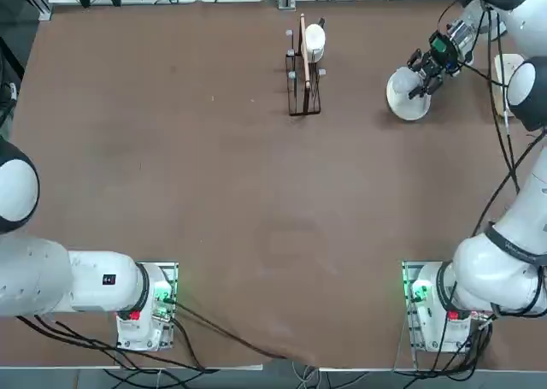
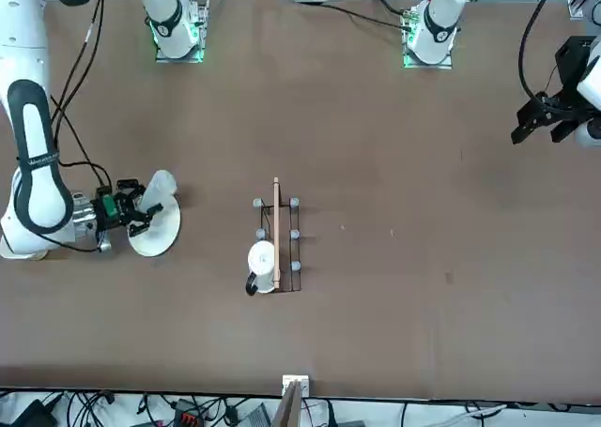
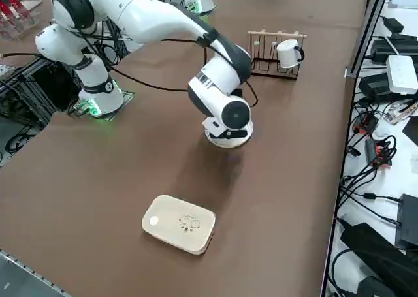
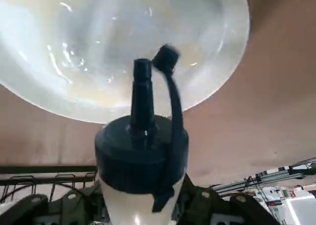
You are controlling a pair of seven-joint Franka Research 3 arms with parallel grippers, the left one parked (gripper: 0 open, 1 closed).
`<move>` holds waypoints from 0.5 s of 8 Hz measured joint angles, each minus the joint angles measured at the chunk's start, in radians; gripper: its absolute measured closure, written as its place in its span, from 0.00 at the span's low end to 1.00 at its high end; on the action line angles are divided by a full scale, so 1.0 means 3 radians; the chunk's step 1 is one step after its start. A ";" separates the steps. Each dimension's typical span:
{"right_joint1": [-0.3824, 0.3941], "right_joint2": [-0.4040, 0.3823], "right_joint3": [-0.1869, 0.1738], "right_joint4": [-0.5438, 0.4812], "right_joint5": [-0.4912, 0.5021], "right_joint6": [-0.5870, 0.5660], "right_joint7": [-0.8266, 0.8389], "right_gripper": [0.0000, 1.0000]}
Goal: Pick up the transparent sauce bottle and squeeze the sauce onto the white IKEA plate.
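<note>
**Bottle tipped over the plate, squeeze begun**

Bottle first: the transparent sauce bottle [image 4: 140, 185] sits clamped in the jaws of the right gripper [image 1: 425, 71], tilted so that its dark blue nozzle cap [image 4: 142, 99] points out over the white IKEA plate [image 4: 98, 42]. In the wrist view the nozzle tip lies over the plate's glossy inner face, with the small tethered stopper [image 4: 166, 58] hanging loose beside it. Pale, wet smears of sauce already show on the plate, so the squeeze looks to have begun.

To do this step well, the nozzle should stay inside the plate's rim and the pressure on the soft body should build gently. A hard pinch would likely throw sauce past the rim onto the brown surface [image 1: 214, 167]. The dangling stopper must not swing across the opening. The tip also seems nearer the rim than the plate's middle, so a slight move inward would give more margin.

Outward from the plate: a dark wire rack [image 1: 303, 68] with a wooden bar stands well apart from it, carrying a white mug [image 1: 314, 38]. In the side view a light beige rounded-rectangular box [image 3: 179, 222] lies on the far side of the plate from the rack, near the surface's edge. Beyond that edge, cables and power bricks [image 3: 385, 153] crowd a lighter floor strip, and the green-lit arm base [image 1: 423, 291] sits away at the surface's robot side.
</note>
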 joint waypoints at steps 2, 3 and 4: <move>0.0067 0.0103 0.0024 0.0139 0.0000 0.0038 0.0082 0.55; 0.0128 0.0131 0.0034 0.0166 0.0002 0.0116 0.0179 0.55; 0.0206 0.0143 0.0042 0.0189 0.0012 0.0182 0.0291 0.55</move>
